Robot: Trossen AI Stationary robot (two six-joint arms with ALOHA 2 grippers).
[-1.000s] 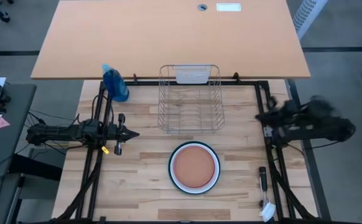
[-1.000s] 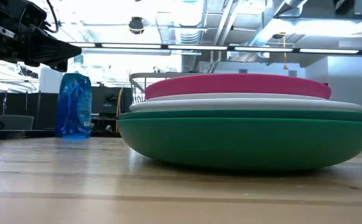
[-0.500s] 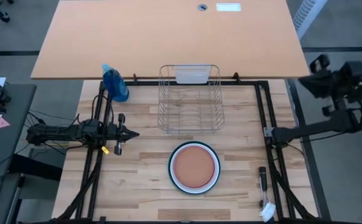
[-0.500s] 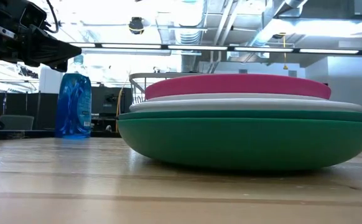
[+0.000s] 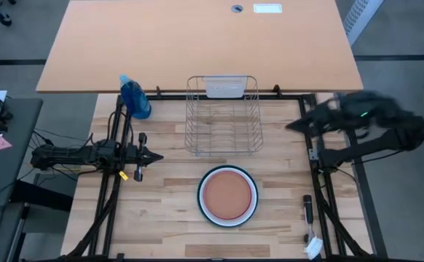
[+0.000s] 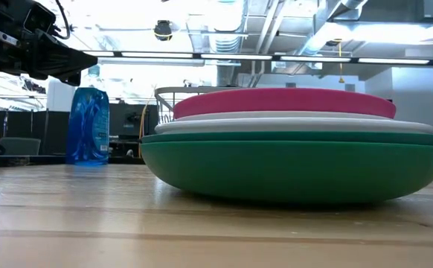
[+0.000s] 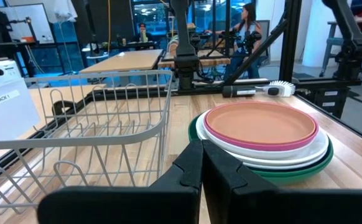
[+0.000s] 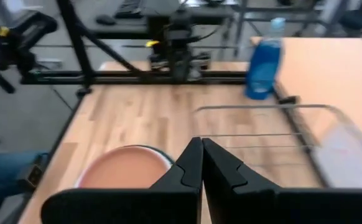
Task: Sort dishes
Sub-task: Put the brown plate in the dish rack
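Note:
The dishes form one stack (image 5: 227, 195) on the near middle of the table: a salmon-orange plate (image 7: 260, 124) on top, then a magenta-pink one (image 6: 283, 101), white plates (image 6: 298, 122), and a dark green plate (image 6: 294, 167) resting on the wood. My left gripper (image 5: 158, 156) is shut at the table's left, its tips pointing toward the stack, touching nothing. My right gripper (image 5: 291, 126) is shut above the table's right edge, beside the wire rack (image 5: 224, 115), also touching nothing.
A wire dish rack stands at the far middle with a white label card (image 7: 4, 112) on it. A blue dish soap bottle (image 5: 135, 97) stands at the far left. A dish brush (image 5: 308, 218) lies by the near right edge. Bare wood lies left and right of the stack.
My right arm has swung about: first folded by the right edge, then raised far off past the table's right side, now reaching back in toward the table's right edge near the rack. The left arm and the plates have kept still.

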